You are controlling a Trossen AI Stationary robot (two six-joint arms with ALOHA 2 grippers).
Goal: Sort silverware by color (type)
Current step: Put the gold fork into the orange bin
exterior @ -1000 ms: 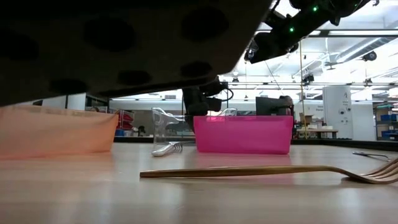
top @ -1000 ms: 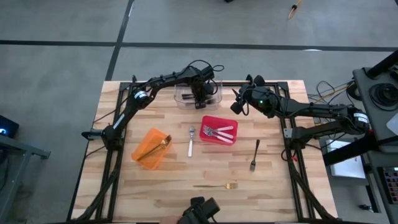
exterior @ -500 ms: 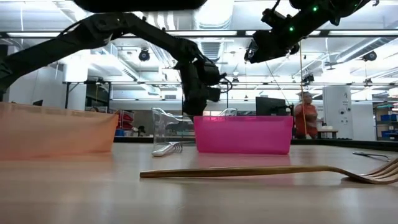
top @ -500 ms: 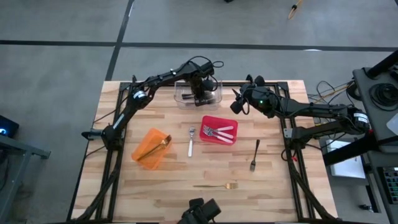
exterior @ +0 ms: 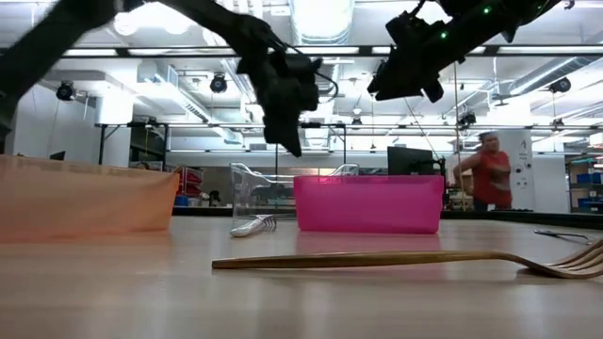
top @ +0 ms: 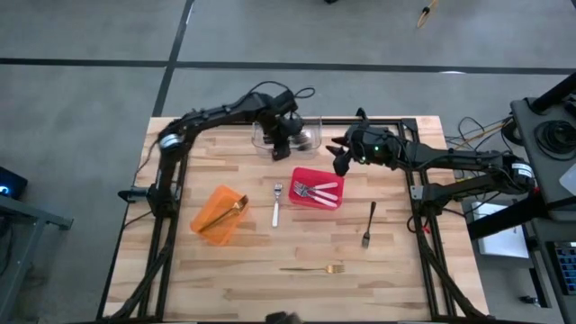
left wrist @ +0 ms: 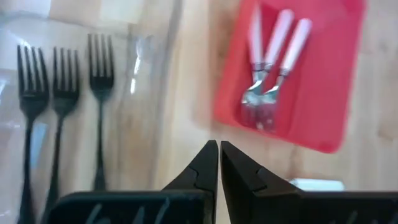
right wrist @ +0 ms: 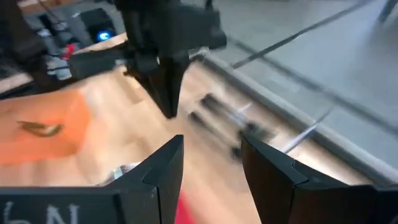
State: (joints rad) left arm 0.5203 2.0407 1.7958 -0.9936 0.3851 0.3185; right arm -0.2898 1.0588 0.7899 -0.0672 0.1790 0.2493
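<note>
High view: the left end effector (top: 283, 135) is hanging over the clear bin (top: 310, 137) at the far edge of the surface (top: 243, 279). The right end effector (top: 341, 158) is poised beside the far right corner of the red bin (top: 298, 198), where silver forks (top: 316, 191) are lying. Three pieces are waiting loose: a silver fork (top: 276, 205) between the orange bin (top: 209, 227) and the red bin, a black fork (top: 370, 224) right of the red bin, and a gold fork (top: 313, 268) near the front edge. Another gold piece (top: 236, 208) is resting in the orange bin. The black fork is lying nearer the right arm, its long axis running roughly front to back, tines toward the front; open surface is being left all round it, so an approach from above is judged unobstructed.

Low view: both end effectors are being held well above the bins. The gold fork (exterior: 405, 257) is lying crosswise in the foreground. A person (exterior: 482, 169) is standing in the room behind.

Left wrist view: the left fingers (left wrist: 202, 167) are pressed together, empty. Three black forks (left wrist: 59, 118) are lying parallel in the clear bin (left wrist: 146, 81); the red bin (left wrist: 329, 87) is showing beyond.

Right wrist view: the right fingers (right wrist: 165, 168) are spread apart, holding nothing, facing the left end effector (right wrist: 163, 81).
</note>
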